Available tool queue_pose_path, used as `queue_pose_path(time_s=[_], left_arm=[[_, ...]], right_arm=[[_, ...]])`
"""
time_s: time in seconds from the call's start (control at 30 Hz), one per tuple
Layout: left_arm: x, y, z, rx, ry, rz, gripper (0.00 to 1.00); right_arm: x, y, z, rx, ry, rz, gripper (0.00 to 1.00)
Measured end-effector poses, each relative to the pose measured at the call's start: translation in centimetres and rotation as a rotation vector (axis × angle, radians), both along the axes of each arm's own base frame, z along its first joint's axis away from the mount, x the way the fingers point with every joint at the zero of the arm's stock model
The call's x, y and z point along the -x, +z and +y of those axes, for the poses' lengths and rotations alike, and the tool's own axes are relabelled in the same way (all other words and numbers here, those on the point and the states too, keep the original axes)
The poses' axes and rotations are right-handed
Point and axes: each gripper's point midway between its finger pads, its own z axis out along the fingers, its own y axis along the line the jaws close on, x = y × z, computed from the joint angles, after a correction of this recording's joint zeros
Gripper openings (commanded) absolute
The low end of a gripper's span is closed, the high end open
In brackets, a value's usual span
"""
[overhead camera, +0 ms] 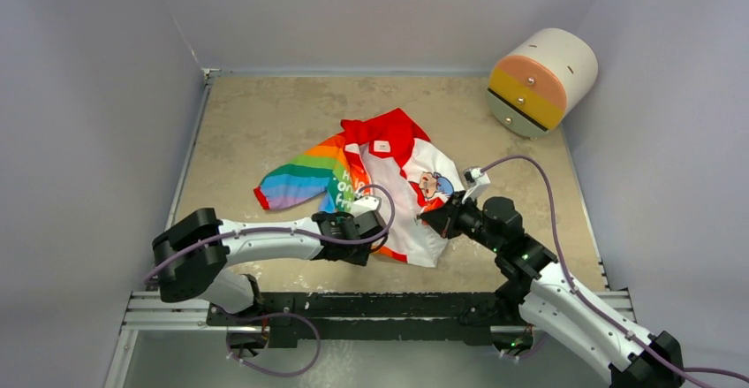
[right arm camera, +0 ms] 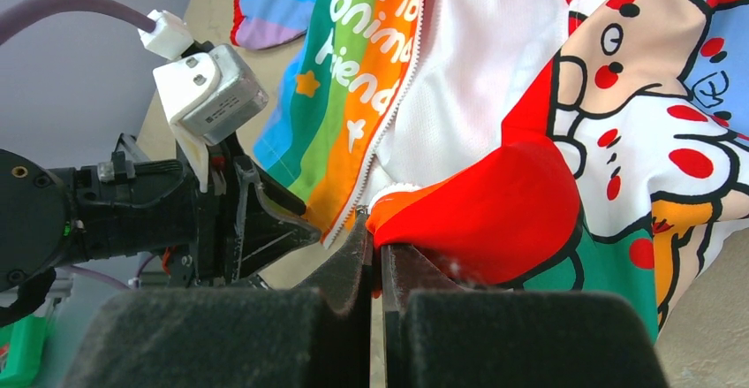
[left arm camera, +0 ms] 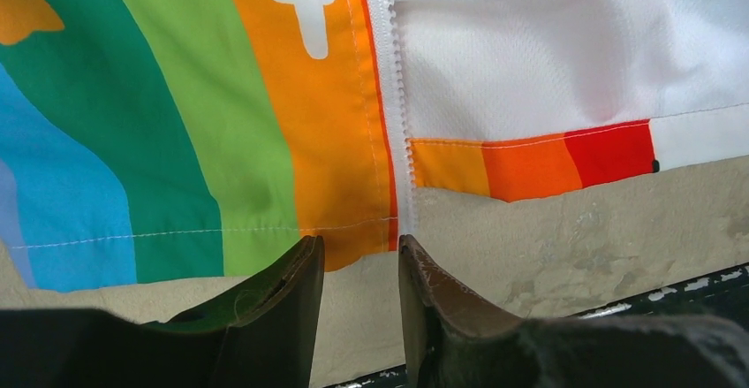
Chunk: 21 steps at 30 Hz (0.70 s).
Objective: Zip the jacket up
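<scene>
One jacket (overhead camera: pixel 389 176), child-sized: white body, red hood, rainbow sleeve. It lies front-up at the middle of the table (overhead camera: pixel 247 123), front open, white zip teeth (left arm camera: pixel 399 96) unjoined.
One left gripper (left arm camera: pixel 358 286): fingers apart, tips flanking the zip's lower end at the rainbow hem, holding nothing.
One right gripper (right arm camera: pixel 377 260): fingers pressed together on a red fold at the jacket's near hem.
One cylinder (overhead camera: pixel 540 79), cream with orange and yellow bands, on its side at the far right corner, well apart.

Bare tabletop (overhead camera: pixel 256 123) flanks the jacket (overhead camera: pixel 389 176); cylinder (overhead camera: pixel 540 81) fills far-right corner.
</scene>
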Motion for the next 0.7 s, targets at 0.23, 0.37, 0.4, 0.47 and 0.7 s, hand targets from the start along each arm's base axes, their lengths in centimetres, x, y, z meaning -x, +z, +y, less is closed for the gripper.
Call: queue_pose_path(time_s=[0.23,0.37,0.4,0.47,0.7], left_arm=[[0.1,-0.8,0.2,-0.026,0.002,0.012,0.35],[0.2,-1.3,0.5,-0.043,0.003,0.02,0.35],[0.2,-1.4,0.5,-0.044,0.003,0.02,0.35],[0.2,-1.4,0.4,-0.044,0.001,0.019,0.36],[0.2,-1.5,0.2,-0.047,-0.002,0.014,0.4]], right_arm=[[0.0,0.2,0.0,-0.006,0.0,-0.008,0.0],[0.0,0.3,0.0,-0.007,0.0,-0.009,0.0],[0.0,0.2,0.0,-0.006,0.0,-0.008,0.0],[0.0,0.2,0.0,-0.007,0.0,-0.009,0.0],[0.1,0.2,-0.1,-0.008,0.0,-0.011,0.0]])
